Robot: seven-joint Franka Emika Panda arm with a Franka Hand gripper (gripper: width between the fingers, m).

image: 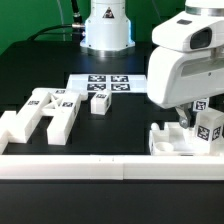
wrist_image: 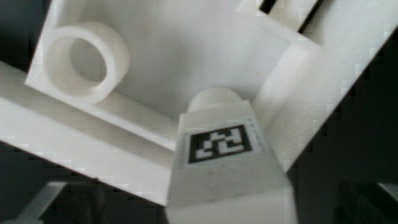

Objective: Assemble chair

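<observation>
the exterior view shows chair parts (image: pixel 175 140) on the desk (image: pixel 125 135) at its right by my jaws, the wrist view a tagged part (wrist_image: pixel 222 145) close; my jaws are open.

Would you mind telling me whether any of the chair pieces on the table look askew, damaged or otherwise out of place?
Nothing stands out. The loose chair pieces lie undamaged on the table, with one small block apart, beside the marker board. More pieces sit beneath the arm, not yet joined.
</observation>
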